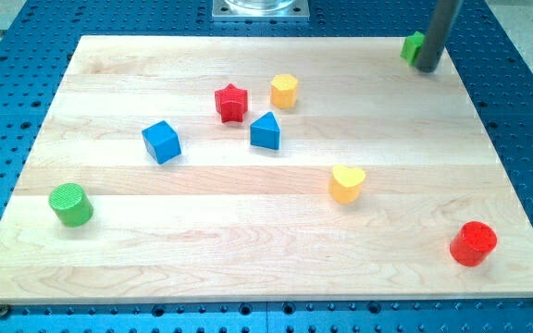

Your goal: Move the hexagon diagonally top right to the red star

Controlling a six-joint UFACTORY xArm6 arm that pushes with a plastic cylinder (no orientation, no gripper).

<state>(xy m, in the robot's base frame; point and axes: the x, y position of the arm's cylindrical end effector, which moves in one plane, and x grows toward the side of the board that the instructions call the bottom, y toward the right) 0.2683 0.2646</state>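
Currently my tip [427, 67] sits at the board's [248, 250] top right corner, touching a green block [413, 46] just on its left, shape unclear; no jaws on this rod. Yellow hexagon [284, 91] sits just right of and slightly above the red star [231, 102], blue triangle [266, 131] below them

Quick count, 8 blocks total: 2 red [231, 102] [473, 243], 2 yellow [284, 91] [347, 183], 2 blue [161, 141] [266, 131], 2 green [70, 204] [412, 46].
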